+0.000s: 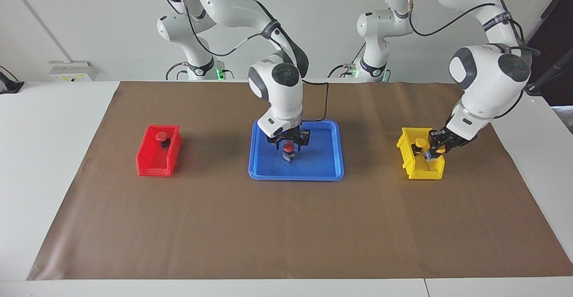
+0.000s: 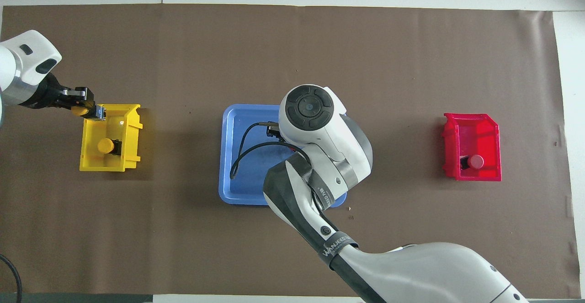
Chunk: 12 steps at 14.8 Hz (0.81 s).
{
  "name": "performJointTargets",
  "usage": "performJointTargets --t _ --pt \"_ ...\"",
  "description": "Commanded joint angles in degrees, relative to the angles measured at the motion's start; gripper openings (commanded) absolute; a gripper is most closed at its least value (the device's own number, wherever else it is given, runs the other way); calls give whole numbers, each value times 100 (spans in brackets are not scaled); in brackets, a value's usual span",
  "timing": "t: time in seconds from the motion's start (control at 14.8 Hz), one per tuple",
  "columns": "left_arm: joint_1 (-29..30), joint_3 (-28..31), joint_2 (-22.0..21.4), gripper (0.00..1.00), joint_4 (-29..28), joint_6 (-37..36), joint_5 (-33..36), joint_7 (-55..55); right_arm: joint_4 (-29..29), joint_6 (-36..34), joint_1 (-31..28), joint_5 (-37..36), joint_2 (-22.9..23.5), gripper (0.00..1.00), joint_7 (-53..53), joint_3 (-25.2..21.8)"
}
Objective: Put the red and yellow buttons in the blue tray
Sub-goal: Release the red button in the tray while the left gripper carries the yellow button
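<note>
The blue tray [image 1: 320,165] lies at the table's middle; it also shows in the overhead view [image 2: 237,147]. My right gripper [image 1: 289,144] is low in the tray, fingers apart on either side of a red button [image 1: 289,148] that stands upright on the tray floor. The arm hides this button in the overhead view. My left gripper [image 1: 432,152] is over the yellow bin's rim, shut on a yellow button [image 2: 98,112] held on its side. A second yellow button [image 1: 420,143] lies in the yellow bin [image 1: 423,171]. A second red button [image 1: 161,136] lies in the red bin [image 1: 154,165].
The red bin [image 2: 473,131] stands toward the right arm's end of the brown mat, the yellow bin [image 2: 109,163] toward the left arm's end. A black cable [image 2: 242,150] from the right arm hangs over the tray.
</note>
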Motion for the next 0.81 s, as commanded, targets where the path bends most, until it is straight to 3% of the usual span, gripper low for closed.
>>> performJointTargets --t 0.0,0.2,0.41,0.54,0.75 --pt "-826 6 29 2 295 -390 1 -1260 16 -553 -957 -12 -900 100 -73 54" --pt "-1890 -12 -252 2 -624 652 -17 -2713 -152 -1263 -1883 -3 -1413 100 -2122 46" --pt "-2647 -21 -95 2 -1005 1497 -34 -3654 -387 -1758 -3024 -3 -1607 100 -3724 54" --pt "-3026 -21 221 2 -1085 2130 -43 -4287 -765 -1653 -3684 5 -1765 94 -4588 54" --pt "-3387 -12 529 2 -1085 2527 -43 -4798 -1722 -934 -4082 23 -2125 88 -4680 54"
